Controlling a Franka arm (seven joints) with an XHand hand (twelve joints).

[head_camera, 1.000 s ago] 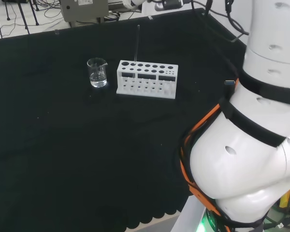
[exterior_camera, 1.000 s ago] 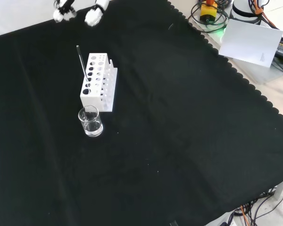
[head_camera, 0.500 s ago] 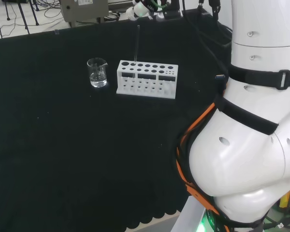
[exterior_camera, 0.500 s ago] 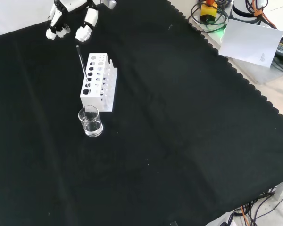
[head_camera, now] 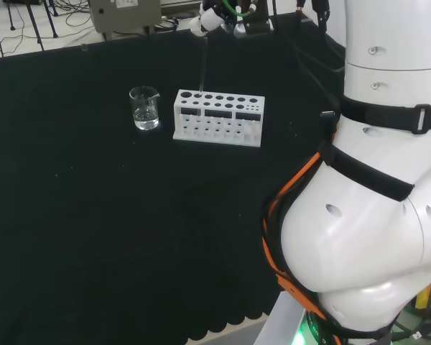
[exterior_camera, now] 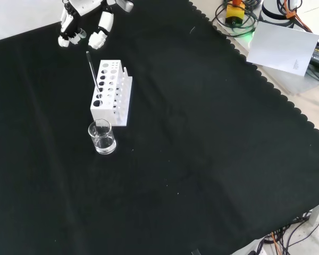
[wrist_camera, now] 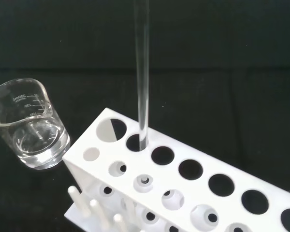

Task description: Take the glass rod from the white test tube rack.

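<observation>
Reaching is the step I judge I'm in: my hand [exterior_camera: 85, 26] hangs above the far end of the cloth [exterior_camera: 202, 149] with its fingers [exterior_camera: 100, 36] spread and hanging down, holding nothing. The rod [exterior_camera: 92, 71] stands in the second hole of the rack [exterior_camera: 112, 91], counted from the end next to the beaker [exterior_camera: 101, 136]. In the front view its top sits just below my fingertips, apart from them. Its long axis runs nearly upright, so I need to come down around it. It is thin, clear and straight, and the wrist view shows the rod [wrist_camera: 142, 72] entering a hole beside the beaker [wrist_camera: 30, 130].
</observation>
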